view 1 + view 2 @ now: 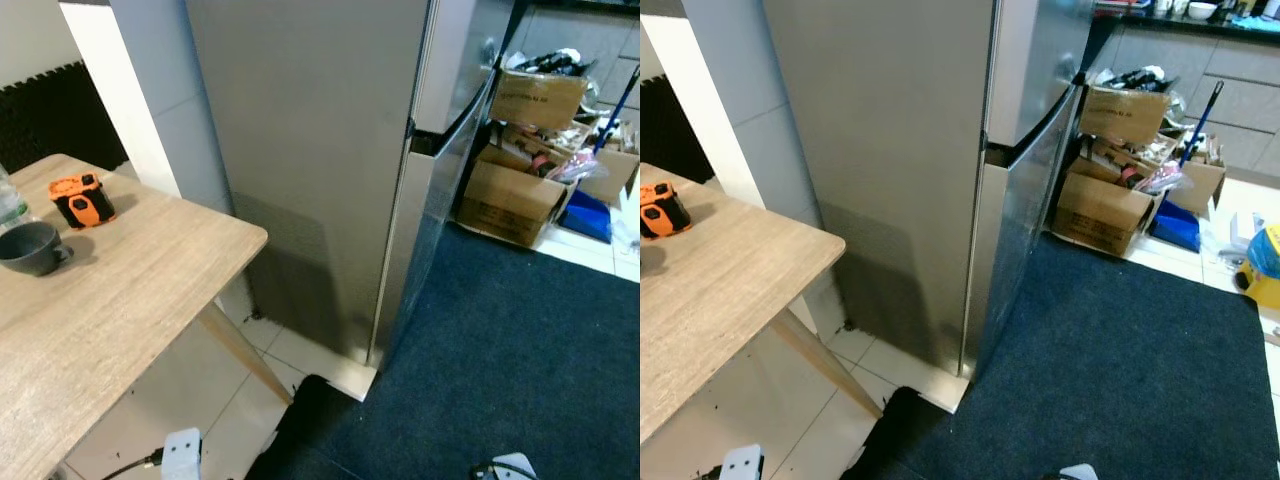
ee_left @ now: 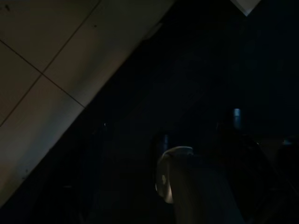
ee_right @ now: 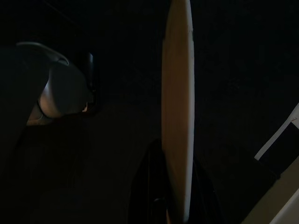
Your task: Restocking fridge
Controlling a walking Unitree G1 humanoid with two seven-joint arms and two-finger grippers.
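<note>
The tall grey fridge point(image 1: 320, 150) stands straight ahead with its side toward me and both doors shut, the handle point(image 1: 487, 55) on its right face. Both my arms hang low at my sides. In the dark right wrist view, my right gripper point(image 3: 176, 156) is shut on a thin pale flat object point(image 3: 177, 70) seen edge-on, which sticks out well past the fingers point(image 3: 145, 177). The left wrist view is very dark and shows pale floor tiles point(image 2: 42, 70) and a silver part of my body point(image 2: 180, 182).
A light wooden table point(image 1: 120, 300) juts in at the left, carrying an orange tape measure point(image 1: 82, 200), a grey cup point(image 1: 32, 247) and a bottle point(image 1: 8, 200). Dark blue carpet point(image 1: 500, 340) covers the floor on the right. Cardboard boxes point(image 1: 515, 195) pile up beyond the fridge.
</note>
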